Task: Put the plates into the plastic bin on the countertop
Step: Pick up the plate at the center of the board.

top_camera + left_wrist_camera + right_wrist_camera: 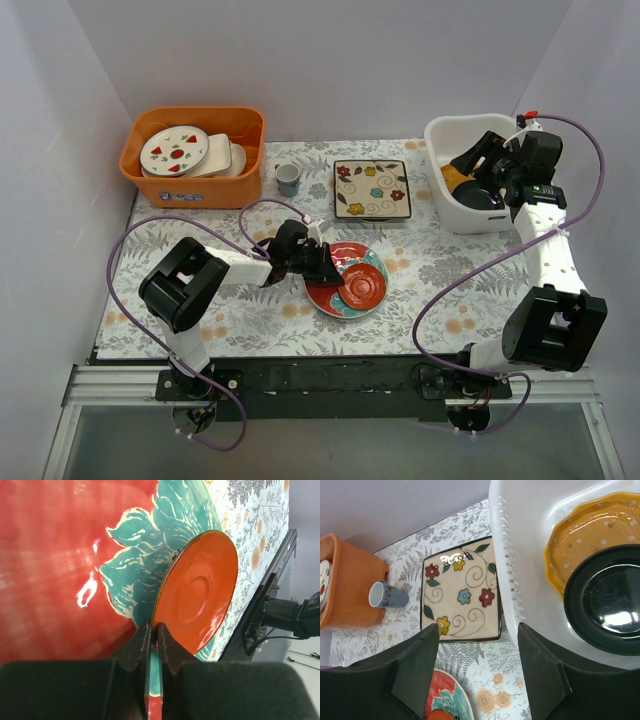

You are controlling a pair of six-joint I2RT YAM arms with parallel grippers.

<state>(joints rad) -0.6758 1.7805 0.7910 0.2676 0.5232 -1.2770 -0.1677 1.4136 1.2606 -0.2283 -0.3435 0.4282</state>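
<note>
A red-and-teal round plate lies on the countertop with a small orange saucer on top of it. My left gripper is shut on the saucer's left rim. In the left wrist view the saucer's rim runs between the closed fingers, and the saucer reaches the fingertips. My right gripper hangs open over the white plastic bin. The bin holds a yellow scalloped plate and a dark round plate. A cream square floral plate lies left of the bin.
An orange bin at the back left holds white plates with red and green marks. A small grey cup stands between it and the square plate. White walls close in the back and both sides.
</note>
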